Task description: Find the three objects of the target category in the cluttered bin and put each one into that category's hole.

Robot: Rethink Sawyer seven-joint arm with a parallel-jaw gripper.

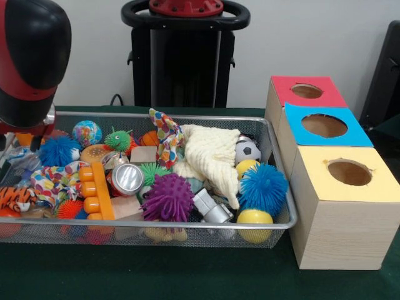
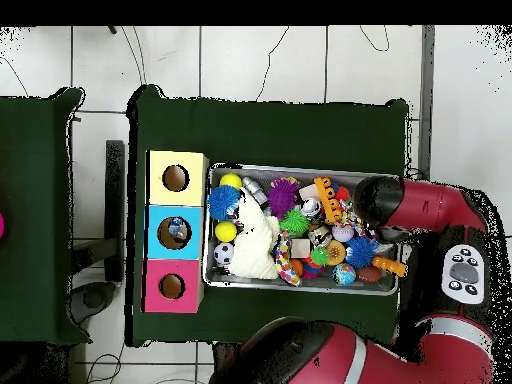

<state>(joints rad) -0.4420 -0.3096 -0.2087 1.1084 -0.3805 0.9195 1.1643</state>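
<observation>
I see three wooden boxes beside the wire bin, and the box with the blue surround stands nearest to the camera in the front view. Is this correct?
Not quite. In the front view the box nearest the camera has the pale-yellow surround; the blue-surround hole is in the middle box, with the red one behind it. The three boxes do stand beside the bin.

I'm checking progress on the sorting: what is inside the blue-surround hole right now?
From overhead, the blue-surround hole shows something pale and bluish inside, too small to identify. The front view shows only the brown inner wall, its depths hidden. The gripper itself is partly in view over the bin.
</observation>
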